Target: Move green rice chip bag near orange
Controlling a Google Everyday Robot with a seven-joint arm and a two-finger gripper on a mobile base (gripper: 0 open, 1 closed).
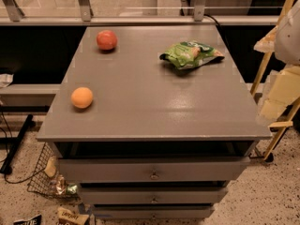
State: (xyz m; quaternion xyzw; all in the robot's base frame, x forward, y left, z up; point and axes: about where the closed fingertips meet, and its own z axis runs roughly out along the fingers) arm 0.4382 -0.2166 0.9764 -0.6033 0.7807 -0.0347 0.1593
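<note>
The green rice chip bag (pixel 191 54) lies crinkled on the grey cabinet top (pixel 154 107), at the back right. The orange (pixel 82 97), pale and smooth, sits near the front left edge of the top. A redder round fruit (pixel 107 40) sits at the back left. My gripper (pixel 275 110) shows as pale, blurred parts at the right edge of the view. It is beyond the cabinet's right side, well clear of the bag, and it holds nothing that I can see.
The cabinet has drawers (pixel 153 172) in its front, and the top one is slightly ajar. A wire basket (pixel 49 177) with packets stands on the floor at the left. A yellow wooden frame (pixel 269 60) stands at the right. A railing (pixel 140 13) runs behind.
</note>
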